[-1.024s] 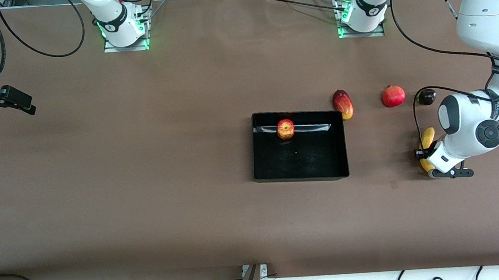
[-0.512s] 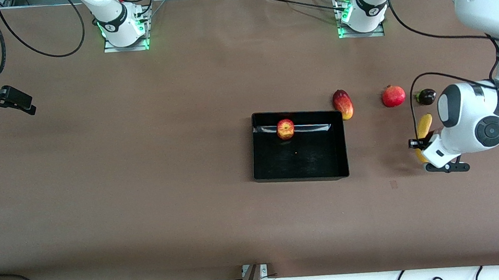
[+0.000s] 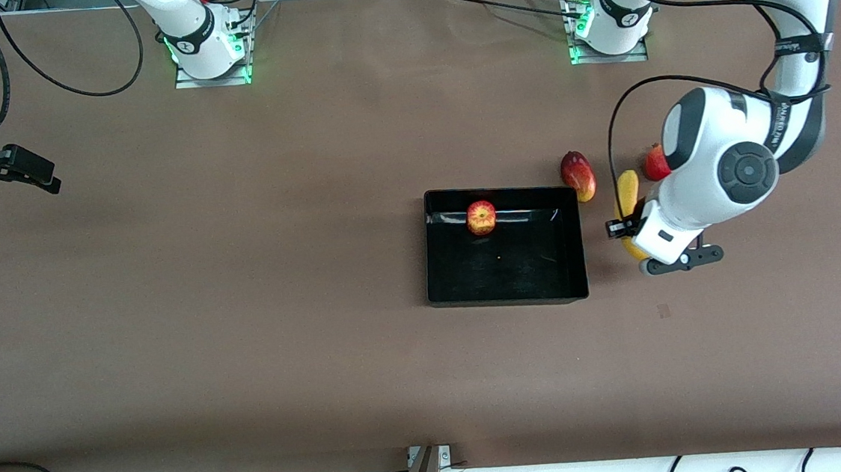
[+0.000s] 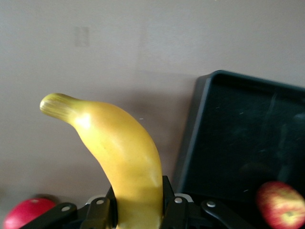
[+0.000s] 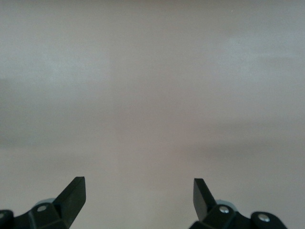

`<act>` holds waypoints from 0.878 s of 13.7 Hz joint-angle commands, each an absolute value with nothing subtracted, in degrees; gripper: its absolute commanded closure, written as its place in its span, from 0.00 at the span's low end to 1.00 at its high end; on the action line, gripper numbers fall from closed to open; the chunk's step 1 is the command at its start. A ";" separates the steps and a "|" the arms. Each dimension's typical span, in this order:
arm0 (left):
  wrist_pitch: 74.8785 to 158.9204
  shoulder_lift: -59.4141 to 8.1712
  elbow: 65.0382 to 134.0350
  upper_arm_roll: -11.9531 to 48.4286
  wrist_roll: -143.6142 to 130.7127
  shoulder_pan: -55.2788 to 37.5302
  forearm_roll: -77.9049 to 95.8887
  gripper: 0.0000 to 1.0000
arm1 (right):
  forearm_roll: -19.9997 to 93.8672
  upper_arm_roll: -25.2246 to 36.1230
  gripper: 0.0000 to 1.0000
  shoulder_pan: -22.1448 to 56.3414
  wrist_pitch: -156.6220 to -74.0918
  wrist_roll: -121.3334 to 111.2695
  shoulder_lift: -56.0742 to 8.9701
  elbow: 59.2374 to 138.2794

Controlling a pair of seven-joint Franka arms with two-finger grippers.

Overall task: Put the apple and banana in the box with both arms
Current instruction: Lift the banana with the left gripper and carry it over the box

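Note:
My left gripper (image 3: 624, 229) is shut on the yellow banana (image 3: 626, 190) and holds it up over the table just beside the black box (image 3: 508, 300), at the box's side toward the left arm's end. In the left wrist view the banana (image 4: 124, 157) sticks out from between the fingers of the left gripper (image 4: 138, 202), with the box (image 4: 248, 133) close by. The red-yellow apple (image 3: 480, 217) lies in the box near its wall farthest from the front camera; it also shows in the left wrist view (image 4: 280, 205). My right gripper (image 3: 25, 173) waits open and empty over bare table (image 5: 138, 195).
A red-yellow mango (image 3: 578, 175) lies by the box's corner. A red pomegranate (image 3: 655, 163) lies beside it toward the left arm's end, half hidden by the left arm; it shows in the left wrist view (image 4: 28, 212). Cables hang along the table's edges.
The left arm has lifted the banana off the table and carried it toward the box. It now hides the small dark fruit and part of the pomegranate. The right arm has not moved.

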State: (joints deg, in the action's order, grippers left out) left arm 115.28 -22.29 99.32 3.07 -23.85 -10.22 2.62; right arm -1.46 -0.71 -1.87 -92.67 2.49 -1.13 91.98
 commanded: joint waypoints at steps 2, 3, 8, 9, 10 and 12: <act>120.66 -24.68 100.37 2.72 -33.28 -15.19 3.78 1.00 | -0.88 -0.88 0.00 -1.93 -91.76 3.25 -1.76 90.53; 121.89 -26.09 99.85 2.72 -36.18 -16.86 3.87 1.00 | -0.88 -0.88 0.00 -1.93 -91.76 3.25 -1.76 90.53; 122.61 -31.02 95.36 3.42 -45.26 -21.52 3.87 1.00 | -0.88 -0.88 0.00 -1.93 -91.67 3.25 -1.76 90.62; 123.22 -31.63 94.75 3.51 -46.22 -21.79 3.87 1.00 | -0.88 -0.88 0.00 -1.93 -91.67 3.25 -1.76 90.62; 124.35 -32.60 93.96 3.60 -47.45 -22.06 3.78 1.00 | -0.88 -0.79 0.00 -1.93 -91.67 3.16 -1.76 90.62; 126.03 -33.83 93.78 3.69 -48.86 -22.85 3.60 1.00 | -0.88 -0.79 0.00 -1.93 -91.67 3.25 -1.76 90.62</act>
State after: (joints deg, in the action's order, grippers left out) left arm 125.09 -31.76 96.04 3.96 -47.47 -22.08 2.68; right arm -1.46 -0.71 -1.87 -92.64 2.49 -1.16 91.97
